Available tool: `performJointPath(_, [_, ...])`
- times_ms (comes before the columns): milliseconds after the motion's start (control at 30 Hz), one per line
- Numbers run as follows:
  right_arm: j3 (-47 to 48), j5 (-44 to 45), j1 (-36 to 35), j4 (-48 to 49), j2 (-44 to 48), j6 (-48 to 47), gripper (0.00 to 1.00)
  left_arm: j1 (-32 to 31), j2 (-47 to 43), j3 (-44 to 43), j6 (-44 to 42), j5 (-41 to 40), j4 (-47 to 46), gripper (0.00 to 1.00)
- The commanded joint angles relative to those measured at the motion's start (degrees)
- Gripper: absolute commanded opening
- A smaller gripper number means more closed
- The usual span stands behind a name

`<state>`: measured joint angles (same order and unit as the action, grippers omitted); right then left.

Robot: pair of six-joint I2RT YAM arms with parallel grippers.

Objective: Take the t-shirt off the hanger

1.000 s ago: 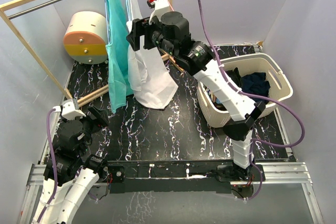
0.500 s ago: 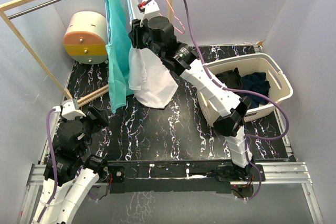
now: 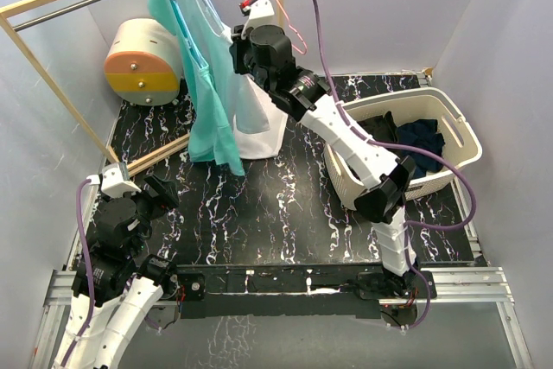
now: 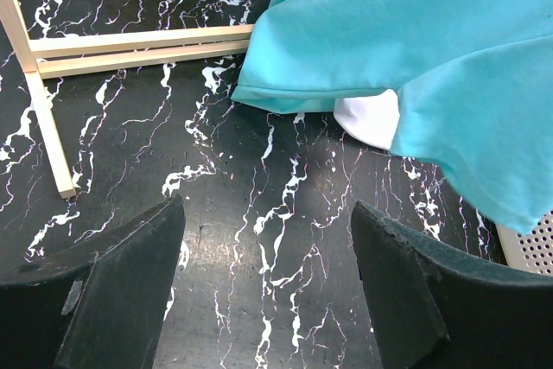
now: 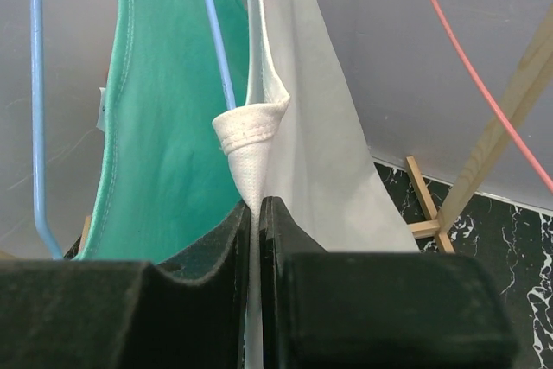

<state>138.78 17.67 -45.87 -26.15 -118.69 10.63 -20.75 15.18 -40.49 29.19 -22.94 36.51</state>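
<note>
Arm stretched upward, right hand clamped on white t-shirt collar.

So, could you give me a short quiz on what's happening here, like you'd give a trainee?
1. True or false: the right jaws are shut on the white cloth t-shirt at its collar.
2. What lies in the cream plastic laundry basket? A dark clothes; B hangers; C nothing.
3. Fill in: the other hanging t-shirt is coloured ____.
Key: 1 true; 2 A; 3 teal.
</note>
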Motion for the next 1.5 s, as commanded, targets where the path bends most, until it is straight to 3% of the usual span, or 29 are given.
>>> performJointPath(0, [-1.72,-0.23,0.91,8.24,5.44,0.34,0.08,-0.04,-0.06,-0.26,0.08,-0.78,0.22,0.75])
performJointPath(667, [-13.74,-0.14,1.05,28.23,15.85,0.91,0.08,0.01,-0.76,-0.18,0.29,-1.31,0.40,0.75])
performJointPath(1067, [-16.88,1.98,1.06,28.29,21.51,0.29,0.08,0.01,-0.85,-0.13,0.43,-1.41,0.43,0.75])
performJointPath(1467, [-40.90,0.23,1.04,24.76,42.23,1.75,0.08,0.01,-1.18,0.15,-2.69,3.05,-2.18,0.78])
